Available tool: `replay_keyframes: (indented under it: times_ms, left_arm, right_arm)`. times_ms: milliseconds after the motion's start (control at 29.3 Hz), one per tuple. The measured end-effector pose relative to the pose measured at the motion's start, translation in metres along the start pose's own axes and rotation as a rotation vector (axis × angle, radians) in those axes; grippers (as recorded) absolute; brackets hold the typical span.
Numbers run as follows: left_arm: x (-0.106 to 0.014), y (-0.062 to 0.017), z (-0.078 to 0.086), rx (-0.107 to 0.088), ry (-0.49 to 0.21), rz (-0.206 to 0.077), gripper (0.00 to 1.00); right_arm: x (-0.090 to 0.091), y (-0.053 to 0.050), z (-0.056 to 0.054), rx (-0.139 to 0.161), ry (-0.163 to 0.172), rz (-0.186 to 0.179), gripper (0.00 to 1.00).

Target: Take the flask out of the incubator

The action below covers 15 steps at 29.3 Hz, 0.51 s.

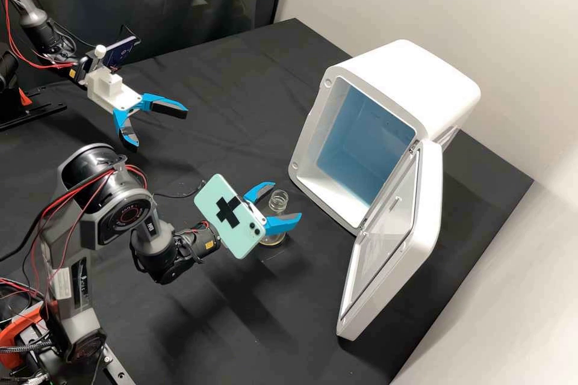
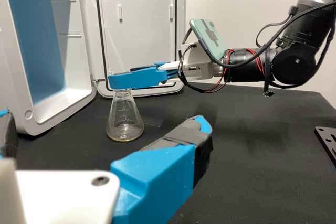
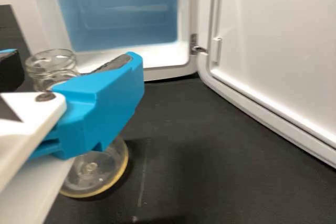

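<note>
Standing upright on the worktop (image 1: pixel 241 90), the flask (image 1: pixel 278 200) is just outside the open incubator (image 1: pixel 421 84), at its 8 o'clock; right gripper (image 1: pixel 285 200) spread astride its neck; left gripper (image 1: pixel 158 129) spread, well apart at 10 o'clock.

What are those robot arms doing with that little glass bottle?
The glass flask stands on the black bench, just outside the open white incubator. The right gripper sits open around the flask's neck, not squeezing it. The left gripper hangs open farther back, holding nothing.
</note>
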Motion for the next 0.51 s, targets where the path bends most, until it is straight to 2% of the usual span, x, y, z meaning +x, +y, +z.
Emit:
replay_keyframes:
  times_ms: [137, 239, 376, 444, 513]
  left_arm:
    - [0.000, -0.0003, 0.000, -0.001, 0.000, -0.001, 1.00]
    - [-0.001, -0.0012, 0.000, 0.003, 0.001, -0.004, 1.00]
    - [-0.002, -0.0007, -0.002, 0.006, 0.010, -0.001, 1.00]
    - [-0.002, -0.0008, -0.002, 0.006, 0.010, -0.002, 1.00]
    - [-0.002, 0.0007, -0.001, 0.006, 0.010, 0.006, 1.00]
  right_arm:
    - [-0.004, 0.001, -0.003, -0.002, -0.022, 0.037, 1.00]
    - [-0.006, 0.001, -0.005, -0.002, -0.013, 0.040, 1.00]
    - [-0.011, 0.004, -0.005, 0.068, 0.012, 0.027, 1.00]
    - [-0.012, 0.006, -0.005, 0.089, 0.014, 0.030, 1.00]
    - [-0.012, 0.006, -0.004, 0.092, 0.011, 0.034, 1.00]
